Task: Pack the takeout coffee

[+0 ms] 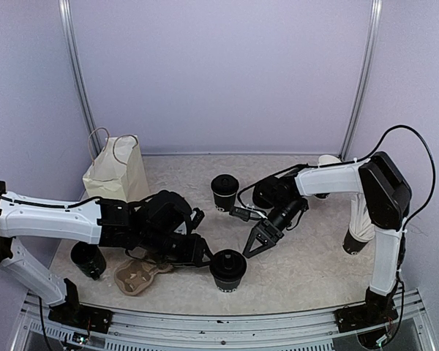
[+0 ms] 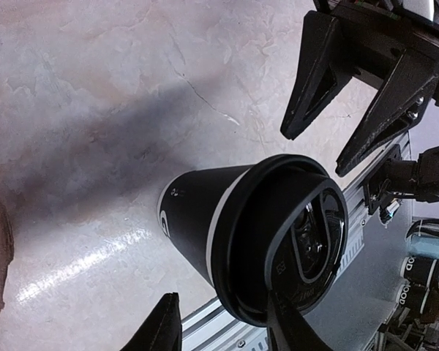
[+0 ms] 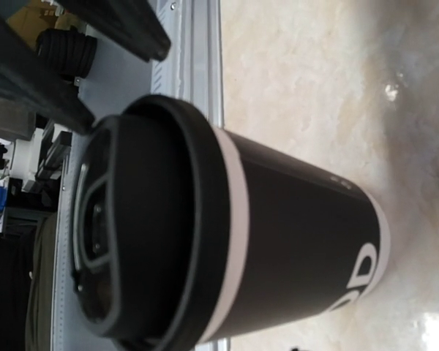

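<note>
The takeout coffee (image 1: 227, 269) is a black paper cup with a white band under its black lid, standing upright near the table's front edge. My left gripper (image 1: 207, 257) is at the cup's left side. In the left wrist view the cup (image 2: 194, 212) lies just beyond my left gripper (image 2: 227, 330), which is open, with one fingertip (image 2: 285, 329) over the lid's rim. My right gripper (image 1: 254, 248) hovers just right of the cup, open and empty; it shows as (image 2: 314, 153) in the left wrist view. The cup (image 3: 293, 234) fills the right wrist view.
A second lidded black cup (image 1: 224, 191) stands mid-table. A cream paper bag (image 1: 117, 174) is at the back left. A brown cardboard carrier (image 1: 137, 275) lies under the left arm, with a black cup (image 1: 88, 259) to its left. A cup stack (image 1: 358, 223) stands at the right.
</note>
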You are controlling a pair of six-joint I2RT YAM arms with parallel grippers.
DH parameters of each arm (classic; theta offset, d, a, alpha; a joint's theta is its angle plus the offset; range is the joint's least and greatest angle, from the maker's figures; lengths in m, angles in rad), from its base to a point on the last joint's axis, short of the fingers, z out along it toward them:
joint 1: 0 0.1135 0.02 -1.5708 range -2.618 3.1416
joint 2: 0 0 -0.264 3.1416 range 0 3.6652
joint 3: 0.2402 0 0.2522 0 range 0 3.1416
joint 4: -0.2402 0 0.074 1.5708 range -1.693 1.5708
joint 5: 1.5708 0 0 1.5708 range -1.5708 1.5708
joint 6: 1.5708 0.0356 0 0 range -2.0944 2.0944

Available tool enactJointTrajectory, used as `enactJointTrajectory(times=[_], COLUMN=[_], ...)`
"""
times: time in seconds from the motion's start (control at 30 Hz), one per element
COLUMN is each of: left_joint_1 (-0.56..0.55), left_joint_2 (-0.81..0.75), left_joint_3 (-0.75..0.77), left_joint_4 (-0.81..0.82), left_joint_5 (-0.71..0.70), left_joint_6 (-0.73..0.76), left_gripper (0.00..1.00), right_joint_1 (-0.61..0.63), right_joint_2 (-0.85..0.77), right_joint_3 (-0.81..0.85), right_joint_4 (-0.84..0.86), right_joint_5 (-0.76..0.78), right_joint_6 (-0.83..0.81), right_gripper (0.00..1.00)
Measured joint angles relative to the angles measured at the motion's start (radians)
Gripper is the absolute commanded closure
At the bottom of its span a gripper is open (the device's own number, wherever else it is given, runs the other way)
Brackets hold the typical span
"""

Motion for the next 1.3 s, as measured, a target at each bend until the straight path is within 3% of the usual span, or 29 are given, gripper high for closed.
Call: enactJointTrajectory(times=[0.33, 0.8, 1.3], left_joint_1=[0.0, -0.005, 0.005], left_joint_2=[0.008, 0.052, 0.044], left_joint_3=[0.0, -0.009, -0.108], left_joint_4=[0.012, 0.077, 0.284], left_joint_5=[0.006, 0.043, 0.018], left_joint_6=[0.004, 0.027, 0.126], left_gripper=[0.62, 0.72, 0.73], right_joint_1=[0.009, 0.017, 0.01], right_joint_2=[0.006, 0.019, 0.014], right_joint_3=[0.005, -0.002, -0.035], right_joint_4=[-0.002, -0.001, -0.021], right_joint_5=[-0.001, -0.011, -0.041], right_joint_6=[0.0, 0.057, 0.101], right_gripper=[0.61, 0.69, 0.7])
